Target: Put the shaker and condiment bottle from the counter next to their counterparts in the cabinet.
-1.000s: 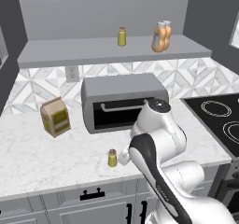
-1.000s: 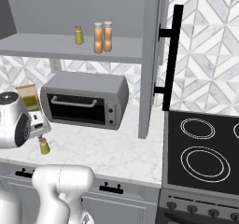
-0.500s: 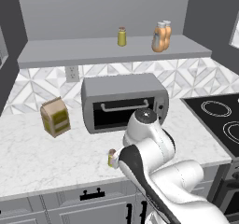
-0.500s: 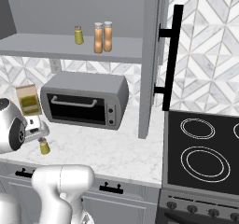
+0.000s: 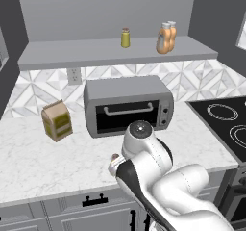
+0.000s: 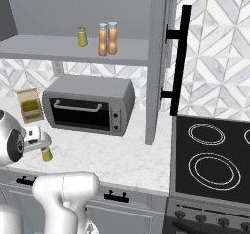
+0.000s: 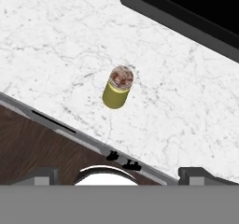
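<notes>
Shaker (image 7: 118,87): small yellow-green cylinder, speckled brownish cap, upright on the counter (image 7: 56,45) near its front edge, in front of the toaster oven (image 5: 129,106). Gripper (image 7: 119,174) hangs above it, jaws spread wide, holding nothing (fingertips clear of the cap). Cabinet (image 6: 58,46) shelf carries the twin shaker (image 6: 82,36) and two orange bottles (image 6: 107,39) side by side, white-capped, right of it. Brown bag (image 5: 57,121) stands by the counter's back edge, left of the oven.

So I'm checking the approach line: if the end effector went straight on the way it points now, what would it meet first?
Probably the shaker, standing upright on the marble counter near its front edge, roughly centred ahead of the open end effector. If slightly off line, it would meet the counter beside it.
</notes>
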Robot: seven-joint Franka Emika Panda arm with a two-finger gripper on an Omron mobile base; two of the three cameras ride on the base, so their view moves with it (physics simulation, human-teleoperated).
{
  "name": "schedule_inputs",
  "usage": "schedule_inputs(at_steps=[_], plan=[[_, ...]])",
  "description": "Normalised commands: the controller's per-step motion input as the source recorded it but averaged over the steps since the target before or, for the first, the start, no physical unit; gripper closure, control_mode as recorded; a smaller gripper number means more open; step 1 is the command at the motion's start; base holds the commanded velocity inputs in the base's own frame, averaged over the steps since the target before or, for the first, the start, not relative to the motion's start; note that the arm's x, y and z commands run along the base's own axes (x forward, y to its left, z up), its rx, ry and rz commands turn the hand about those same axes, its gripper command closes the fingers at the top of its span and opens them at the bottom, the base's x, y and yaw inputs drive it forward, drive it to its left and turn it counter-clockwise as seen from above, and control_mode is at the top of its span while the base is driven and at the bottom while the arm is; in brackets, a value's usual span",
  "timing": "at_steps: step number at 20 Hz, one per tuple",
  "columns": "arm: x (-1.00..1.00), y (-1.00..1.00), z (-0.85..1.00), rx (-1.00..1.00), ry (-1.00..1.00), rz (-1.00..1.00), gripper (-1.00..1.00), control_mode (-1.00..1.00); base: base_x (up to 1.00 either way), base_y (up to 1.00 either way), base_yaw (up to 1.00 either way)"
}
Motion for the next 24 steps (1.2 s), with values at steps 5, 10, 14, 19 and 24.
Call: schedule_inputs(at_steps=[5, 10, 14, 19, 24], plan=[[0.23, 0.00, -0.13, 0.00, 0.00, -0.09, -1.00, -1.00, 0.00, 0.00, 0.00], [0.20, 0.00, -0.27, 0.00, 0.00, -0.10, -1.00, -1.00, 0.00, 0.00, 0.00], [0.17, 0.16, -0.36, 0.00, -0.03, -0.11, -1.00, -1.00, 0.00, 0.00, 0.00], [0.32, 0.31, -0.35, 0.00, -0.04, -0.12, -1.00, -1.00, 0.00, 0.00, 0.00], [0.41, 0.09, -0.20, 0.00, -0.01, -0.11, -1.00, -1.00, 0.00, 0.00, 0.00]])
